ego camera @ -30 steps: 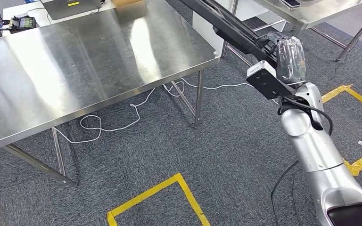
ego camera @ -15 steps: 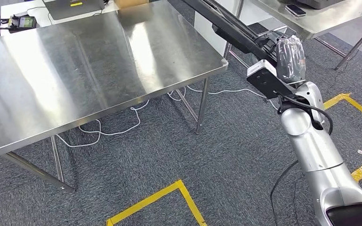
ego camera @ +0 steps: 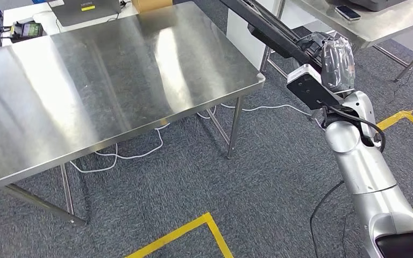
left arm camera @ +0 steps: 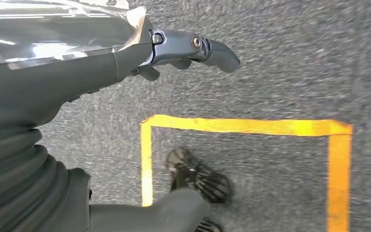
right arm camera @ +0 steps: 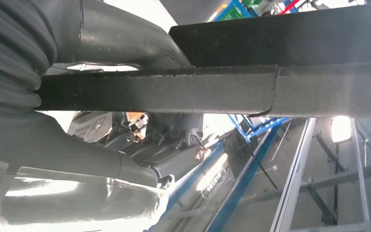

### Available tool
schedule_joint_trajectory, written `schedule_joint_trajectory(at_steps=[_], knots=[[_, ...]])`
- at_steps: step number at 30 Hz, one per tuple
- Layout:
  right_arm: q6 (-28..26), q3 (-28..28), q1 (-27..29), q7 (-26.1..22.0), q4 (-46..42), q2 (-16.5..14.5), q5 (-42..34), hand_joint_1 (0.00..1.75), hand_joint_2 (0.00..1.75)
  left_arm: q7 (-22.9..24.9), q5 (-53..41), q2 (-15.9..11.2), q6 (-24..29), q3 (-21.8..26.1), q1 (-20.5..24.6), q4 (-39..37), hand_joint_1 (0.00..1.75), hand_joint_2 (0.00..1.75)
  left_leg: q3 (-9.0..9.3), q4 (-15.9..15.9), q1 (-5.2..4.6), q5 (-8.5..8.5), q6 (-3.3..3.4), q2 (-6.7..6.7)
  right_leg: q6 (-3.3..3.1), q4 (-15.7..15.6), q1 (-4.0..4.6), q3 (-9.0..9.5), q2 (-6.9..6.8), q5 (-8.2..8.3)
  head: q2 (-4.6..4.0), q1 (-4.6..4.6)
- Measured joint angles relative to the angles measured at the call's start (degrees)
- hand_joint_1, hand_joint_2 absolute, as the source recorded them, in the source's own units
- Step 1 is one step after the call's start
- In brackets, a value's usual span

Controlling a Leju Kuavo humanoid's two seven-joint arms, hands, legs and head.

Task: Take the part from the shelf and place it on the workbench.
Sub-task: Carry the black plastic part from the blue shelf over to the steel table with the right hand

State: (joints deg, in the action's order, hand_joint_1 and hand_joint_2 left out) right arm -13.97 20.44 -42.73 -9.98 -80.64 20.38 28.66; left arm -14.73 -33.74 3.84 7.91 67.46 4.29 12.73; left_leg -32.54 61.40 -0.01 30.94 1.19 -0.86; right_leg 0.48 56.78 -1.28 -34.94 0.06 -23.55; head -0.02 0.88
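Observation:
The part (ego camera: 271, 35) is a long, flat black bar. My right hand (ego camera: 336, 62), under a clear plastic cover, grips it at its near end and holds it raised to the right of the workbench (ego camera: 113, 75). The bar slants up and away past the bench's far right corner. In the right wrist view the bar (right arm camera: 232, 87) runs across the picture, with my right hand (right arm camera: 101, 159) wrapped around it from both sides. My left hand (left arm camera: 77, 82) hangs over the grey carpet with its fingers (left arm camera: 207, 48) apart and nothing in it.
The workbench is a bare steel table with a laptop (ego camera: 86, 8), a cardboard box (ego camera: 150, 4) and a small device (ego camera: 24, 28) on a surface beyond its far edge. A second steel table (ego camera: 376, 27) with a phone (ego camera: 347, 12) stands behind my right arm. White cable (ego camera: 134, 153) and yellow tape (ego camera: 183, 234) lie on the floor.
The whole picture has shifted, so the camera has moved: the workbench now sits further right and lower in view. My right hand still holds the bar the same way.

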Motion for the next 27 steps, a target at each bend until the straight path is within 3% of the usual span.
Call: schedule_joint_trajectory(at_steps=[2,3,4,5,6,8,10,13,15,18,19,20,21,23,25,27], knots=[[0.4,0.0,-0.1,0.1,0.0,0.0,-0.1,1.75,1.75,0.0,0.0,0.0,0.0,0.0,0.0,0.0,0.0,1.75,-4.48,7.9,0.39,2.91,-0.73,0.23,-0.7,0.0,0.02,0.67,-0.04,-0.66,0.0,0.2],[0.6,0.0,-0.1,0.2,0.0,0.0,-0.2,1.75,1.75,0.0,0.0,0.0,0.0,0.0,-0.1,0.0,0.0,1.75,-6.91,11.5,0.6,3.71,-1.02,0.31,-0.83,0.0,0.02,1.02,-0.03,-1.01,0.0,0.18],[0.9,0.0,-0.1,0.3,0.0,0.0,-0.3,1.75,1.75,0.0,0.0,0.0,0.0,0.0,-0.1,0.0,0.0,1.75,-8.52,13.2,0.81,3.32,-1.25,0.39,-0.81,0.0,0.0,1.46,-0.01,-1.38,0.0,0.2],[1.1,0.0,-0.2,0.4,0.0,0.0,-0.4,1.75,1.75,0.0,0.0,0.0,0.0,0.0,-0.2,0.0,0.0,1.75,-9.07,12.6,1.02,1.63,-1.43,0.49,-0.67,0.0,-0.05,2.03,0.02,-1.83,0.0,0.2],[1.2,0.0,-0.2,0.5,0.0,0.0,-0.4,1.75,1.75,0.1,0.0,0.0,0.0,0.0,-0.2,0.0,0.0,1.75,-8.57,10.1,1.22,-0.96,-1.55,0.59,-0.51,0.0,-0.11,2.69,0.04,-2.29,0.0,0.19],[1.5,0.0,-0.7,0.7,0.1,0.0,-0.5,1.75,1.75,0.1,0.0,0.0,0.0,0.0,-0.2,0.0,0.0,1.75,-5.76,2.3,1.31,-6.14,-1.57,0.76,0.05,0.0,-0.12,4.08,0.05,-3.32,0.0,0.19],[1.7,0.1,-1.4,0.7,0.3,-0.1,-0.6,1.75,1.75,0.1,0.0,0.0,0.1,0.0,-0.2,0.0,0.0,1.75,-3.44,-2.4,1.0,-7.3,-1.03,0.76,0.74,-0.1,0.1,4.71,0.06,-4.03,0.0,0.19],[1.7,0.1,-1.8,0.7,0.5,-0.2,-0.6,1.75,1.75,0.3,0.0,0.0,0.2,0.0,-0.1,0.0,0.0,1.75,-2.39,-3.4,0.63,-6.33,0.33,0.6,1.7,-0.3,0.32,4.69,-0.03,-4.45,0.0,0.11],[1.7,0.1,-2.0,0.8,0.6,-0.1,-0.7,1.75,1.75,0.3,0.0,0.0,0.3,0.0,-0.2,0.0,0.0,1.75,-1.52,-4.1,0.71,-6.2,1.33,0.5,1.93,2.4,0.37,3.35,-0.11,-5.62,0.0,-0.01],[1.7,0.1,-2.3,0.8,0.8,0.0,-0.8,1.75,1.75,0.3,0.0,0.0,0.5,0.0,-0.1,0.0,0.0,1.75,-0.54,-4.4,0.68,-5.48,2.39,0.44,1.64,14.7,0.38,-4.21,-0.07,-8.83,0.0,-0.25],[1.7,0.2,-2.3,0.9,1.0,0.0,-0.8,1.75,1.75,0.3,0.0,0.0,0.6,0.0,-0.1,0.0,0.0,1.75,-0.19,-4.4,0.61,-5.14,2.52,0.39,1.83,17.7,0.41,-6.66,-0.06,-8.98,0.0,-0.26],[1.7,0.2,-2.3,1.0,1.1,0.0,-0.8,1.75,1.75,0.3,0.0,0.1,0.6,0.0,-0.2,0.0,0.0,1.75,0.27,-4.3,0.54,-4.76,2.53,0.29,2.2,18.2,0.43,-7.87,-0.06,-8.05,0.0,-0.26],[1.7,0.3,-2.4,1.1,1.3,0.0,-0.8,1.75,1.75,0.3,0.0,0.1,0.6,0.0,-0.2,0.0,0.0,1.75,0.85,-4.3,0.48,-4.33,2.47,0.16,2.63,16.3,0.45,-7.81,-0.06,-6.13,0.0,-0.27],[1.7,0.3,-2.6,1.1,1.5,0.0,-0.8,1.75,1.75,0.3,-0.1,0.1,0.6,0.0,-0.2,0.0,0.0,1.75,1.94,-4.3,0.37,-3.34,2.16,-0.06,3.14,7.7,0.53,-5.01,-0.11,-1.03,0.0,-0.33],[1.7,0.4,-2.9,1.2,1.6,0.0,-0.8,1.75,1.75,0.3,-0.3,0.2,0.6,0.0,-0.2,0.0,0.0,1.75,2.52,-4.1,0.05,-2.22,1.61,-0.22,2.51,1.4,0.77,-2.6,-0.09,1.81,0.0,-0.31],[1.7,0.5,-3.1,1.3,1.7,0.0,-0.8,1.75,1.75,0.3,-0.4,0.2,0.6,0.0,-0.1,0.0,0.0,1.75,2.78,-4.2,-0.09,-1.42,1.02,-0.27,1.49,0.2,0.9,-2.01,-0.02,1.84,0.0,-0.23]])
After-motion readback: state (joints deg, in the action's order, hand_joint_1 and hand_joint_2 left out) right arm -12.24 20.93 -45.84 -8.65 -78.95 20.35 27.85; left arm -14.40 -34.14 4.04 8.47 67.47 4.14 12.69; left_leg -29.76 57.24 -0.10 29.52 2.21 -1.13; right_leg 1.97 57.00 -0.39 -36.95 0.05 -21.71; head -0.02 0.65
